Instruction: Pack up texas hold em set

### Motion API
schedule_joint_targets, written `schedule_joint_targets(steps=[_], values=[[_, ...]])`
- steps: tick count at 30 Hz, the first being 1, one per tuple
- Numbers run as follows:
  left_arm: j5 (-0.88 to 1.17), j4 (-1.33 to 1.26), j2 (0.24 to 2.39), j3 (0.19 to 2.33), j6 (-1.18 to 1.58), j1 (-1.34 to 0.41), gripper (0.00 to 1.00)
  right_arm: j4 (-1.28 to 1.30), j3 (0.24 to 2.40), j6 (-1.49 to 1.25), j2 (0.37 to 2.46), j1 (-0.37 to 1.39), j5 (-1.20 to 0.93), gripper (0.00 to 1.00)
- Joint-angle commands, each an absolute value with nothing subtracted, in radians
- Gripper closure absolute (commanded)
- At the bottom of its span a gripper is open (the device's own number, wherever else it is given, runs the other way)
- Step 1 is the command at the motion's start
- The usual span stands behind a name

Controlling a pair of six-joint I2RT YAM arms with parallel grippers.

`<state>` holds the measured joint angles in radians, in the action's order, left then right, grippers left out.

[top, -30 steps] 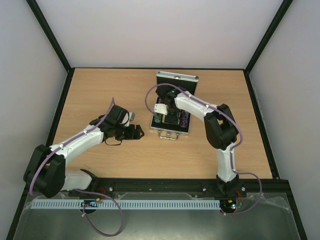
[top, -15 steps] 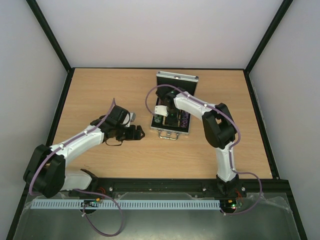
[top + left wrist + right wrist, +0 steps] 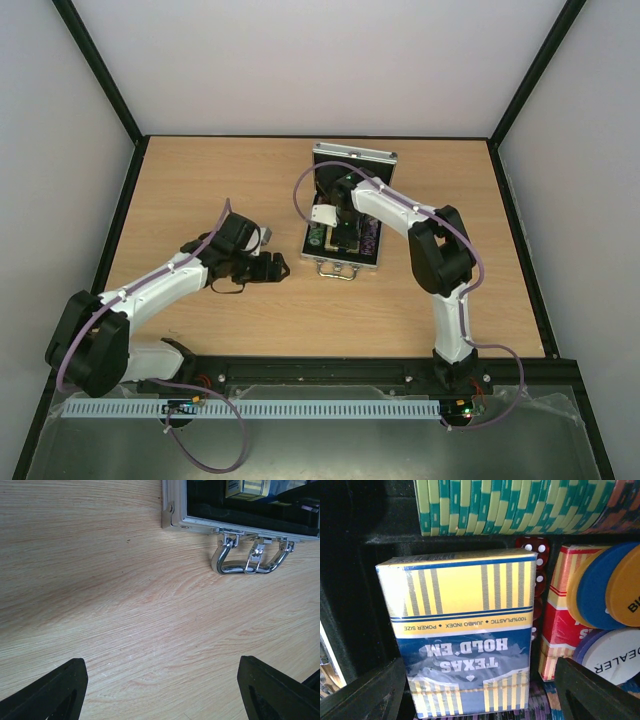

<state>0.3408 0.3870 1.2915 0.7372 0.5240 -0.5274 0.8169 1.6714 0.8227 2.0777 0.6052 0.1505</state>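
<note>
The small silver case [image 3: 343, 262] lies open on the table, its lid [image 3: 355, 160] standing at the back. My right gripper [image 3: 340, 228] is down inside it, open. In the right wrist view its black fingers [image 3: 367, 695] stand either side of the blue-and-yellow card deck box [image 3: 465, 630], with a gap on the right. A row of green chips [image 3: 520, 505] lies behind the box, with red dice [image 3: 536, 547] beside it. My left gripper [image 3: 270, 265] is open and empty over bare table, left of the case. The case's metal handle [image 3: 250, 560] shows in the left wrist view.
A red-and-yellow deck box [image 3: 560, 625], blue and orange chips [image 3: 605, 590] and a white dealer button [image 3: 615, 655] sit right of the blue deck in the black lining. The wooden table [image 3: 200, 180] has black edge rails and white walls round it.
My right arm's wrist has shifted slightly toward the back of the case. My left arm has moved a little, its gripper staying left of the case.
</note>
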Motion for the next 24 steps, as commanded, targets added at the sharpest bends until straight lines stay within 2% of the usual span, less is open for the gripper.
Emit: schedule_joint_targets(steps=[1,8,14,18,24], values=[[0.343,0.380,1.278,0.726,0.526,-0.534,0.16,0.902,1.700,0.807,2.043,0.601,0.123,0.17],[0.342,0.372,1.275,0.717,0.532,-0.540,0.16,0.893,1.702,0.775,2.080,0.601,0.111,0.18],[0.339,0.372,1.278,0.713,0.530,-0.539,0.16,0.834,1.747,0.684,2.131,0.591,0.185,0.19],[0.341,0.373,1.283,0.718,0.527,-0.540,0.16,0.880,1.815,0.647,2.171,0.570,0.152,0.20],[0.341,0.370,1.286,0.715,0.525,-0.539,0.16,0.893,1.805,0.644,2.151,0.568,0.113,0.20]])
